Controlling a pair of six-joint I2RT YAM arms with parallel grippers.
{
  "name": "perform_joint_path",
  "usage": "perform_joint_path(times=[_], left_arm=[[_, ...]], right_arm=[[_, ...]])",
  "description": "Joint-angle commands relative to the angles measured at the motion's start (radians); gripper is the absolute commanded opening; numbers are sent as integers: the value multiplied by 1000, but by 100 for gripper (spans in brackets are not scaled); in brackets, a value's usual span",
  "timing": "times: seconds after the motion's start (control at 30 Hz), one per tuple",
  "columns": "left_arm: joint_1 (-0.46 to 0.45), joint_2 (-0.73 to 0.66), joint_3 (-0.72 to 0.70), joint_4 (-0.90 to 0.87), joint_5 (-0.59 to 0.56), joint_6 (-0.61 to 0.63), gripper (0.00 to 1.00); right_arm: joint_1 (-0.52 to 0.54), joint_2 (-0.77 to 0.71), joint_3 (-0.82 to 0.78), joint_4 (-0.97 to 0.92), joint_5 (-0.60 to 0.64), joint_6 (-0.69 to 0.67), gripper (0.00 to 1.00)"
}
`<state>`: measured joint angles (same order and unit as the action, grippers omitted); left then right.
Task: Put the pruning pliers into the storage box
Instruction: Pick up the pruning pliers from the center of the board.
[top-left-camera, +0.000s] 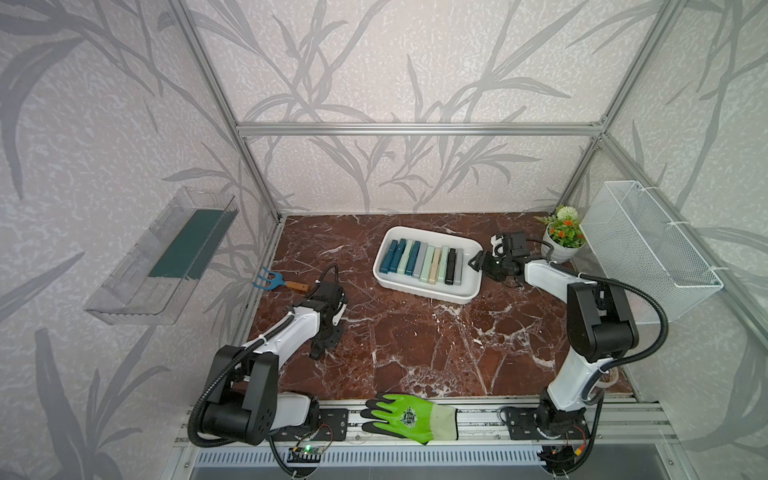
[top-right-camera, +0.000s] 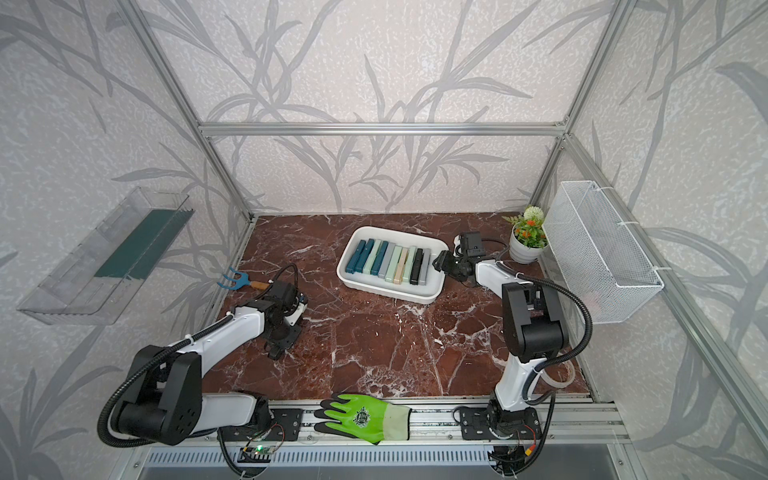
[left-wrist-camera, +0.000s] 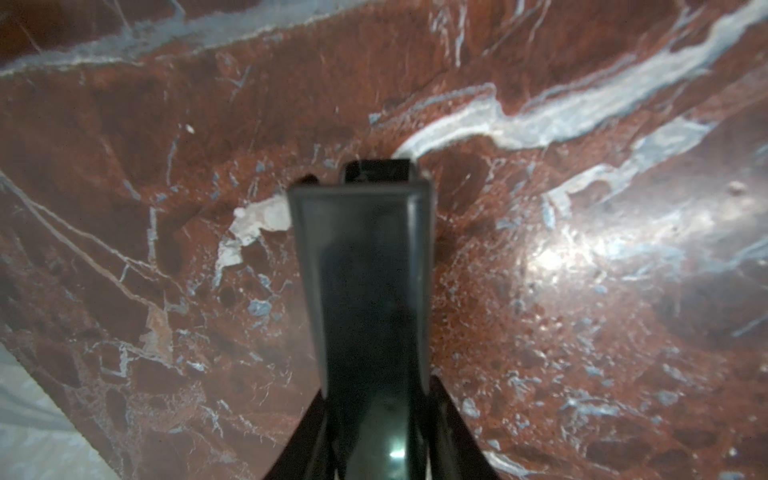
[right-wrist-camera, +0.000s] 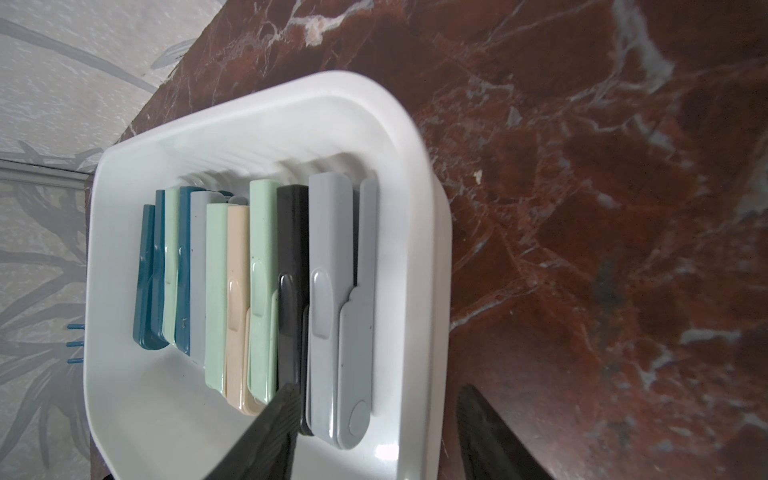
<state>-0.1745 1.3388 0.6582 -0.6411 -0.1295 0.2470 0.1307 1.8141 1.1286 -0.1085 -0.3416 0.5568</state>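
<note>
- Lower centre: left gripper (left-wrist-camera: 378, 399) clamped on a dark pruning plier (left-wrist-camera: 365, 270) above the marble table (left-wrist-camera: 582, 332).
- Right gripper (right-wrist-camera: 374, 436), jaws apart, at the storage box (right-wrist-camera: 124, 395) edge; pruning pliers (right-wrist-camera: 257, 291) rowed inside.

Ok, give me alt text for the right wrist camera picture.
A white tub on a red marble table holds a row of closed pliers in teal, green, grey, beige and black. One finger of the open gripper is over the pliers, the other over the table.

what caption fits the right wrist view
Open right gripper over the rim of the storage box, pruning pliers lined up inside
</note>
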Motion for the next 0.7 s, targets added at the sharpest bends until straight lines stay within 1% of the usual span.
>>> perform_joint_path(times=[0.0, 0.1, 0.27, 0.33, 0.43, 0.5, 0.57, 0.67], left_arm=[[4, -1, 31, 3, -14, 20, 29], [4, -24, 32, 14, -17, 20, 25], [3, -52, 82, -18, 29, 37, 19], [3, -47, 138, -51, 71, 28, 16], [3, -16, 247, -97, 129, -17, 11], [-8, 8, 334, -122, 148, -57, 11], [-36, 25, 411, -133, 158, -80, 11], [-104, 60, 537, -132, 146, -94, 12]], right_arm=[[-6, 15, 23, 3, -5, 4, 60], [-6, 23, 23, -4, 0, -5, 60], [-6, 4, 17, -46, 23, -31, 59], [-6, -16, 12, -59, 34, -39, 59], [-6, -39, 4, -68, 42, -41, 59], [-5, -50, 3, -87, 45, -44, 59], [-3, -63, -1, -104, 58, -52, 59], [-2, -97, -11, -127, 85, -62, 58]])
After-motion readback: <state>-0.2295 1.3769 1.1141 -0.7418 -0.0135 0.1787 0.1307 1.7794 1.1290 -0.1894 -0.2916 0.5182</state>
